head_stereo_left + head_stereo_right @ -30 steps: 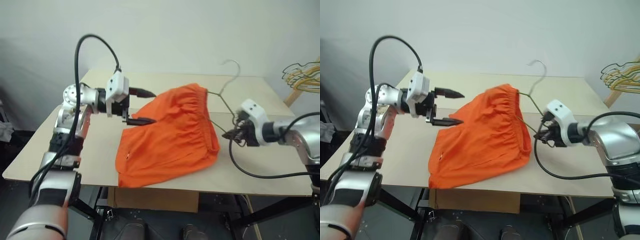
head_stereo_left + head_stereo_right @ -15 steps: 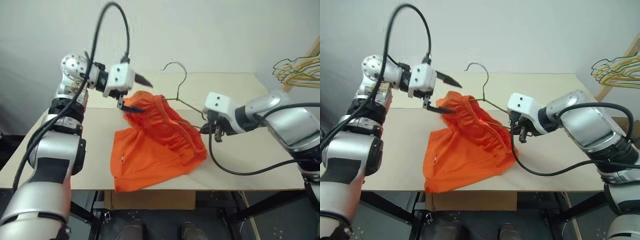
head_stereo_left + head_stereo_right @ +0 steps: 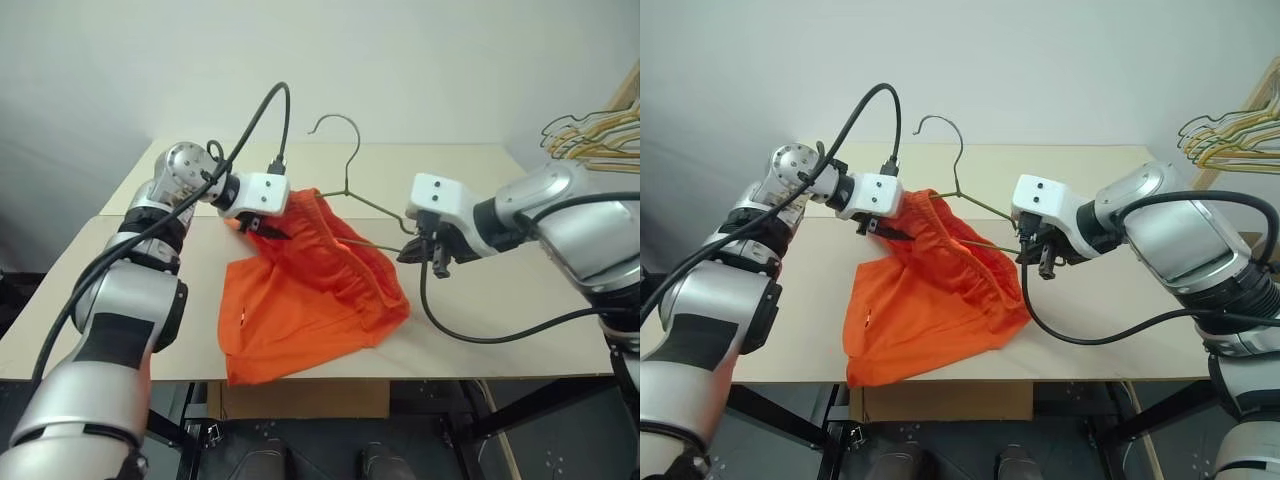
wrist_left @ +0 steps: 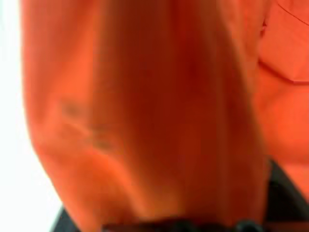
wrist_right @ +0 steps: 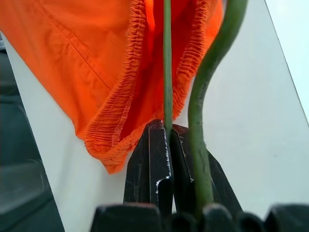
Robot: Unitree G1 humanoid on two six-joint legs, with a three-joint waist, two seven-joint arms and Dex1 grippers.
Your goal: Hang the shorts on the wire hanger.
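Observation:
The orange shorts (image 3: 310,290) lie crumpled on the table, waistband toward the far side. The wire hanger (image 3: 349,175) runs through the waistband opening, its hook standing up behind the shorts. My right gripper (image 3: 413,252) is at the shorts' right edge, shut on the hanger's thin wire (image 5: 167,72), which shows pinched between its fingers (image 5: 155,145). My left gripper (image 3: 268,226) sits at the waistband's far left corner, closing on the fabric, which bunches up there. Orange cloth (image 4: 159,96) lies right against the left wrist camera.
A bunch of yellow and green hangers (image 3: 590,135) hangs at the back right. The light wooden table (image 3: 500,300) has bare surface on both sides of the shorts. A cardboard box (image 3: 300,400) sits under the front edge.
My left gripper came down from above the shorts onto the waistband corner and is closing on it. The right gripper carried the hanger leftward into the waistband, bunching the shorts. The camera view also shifted.

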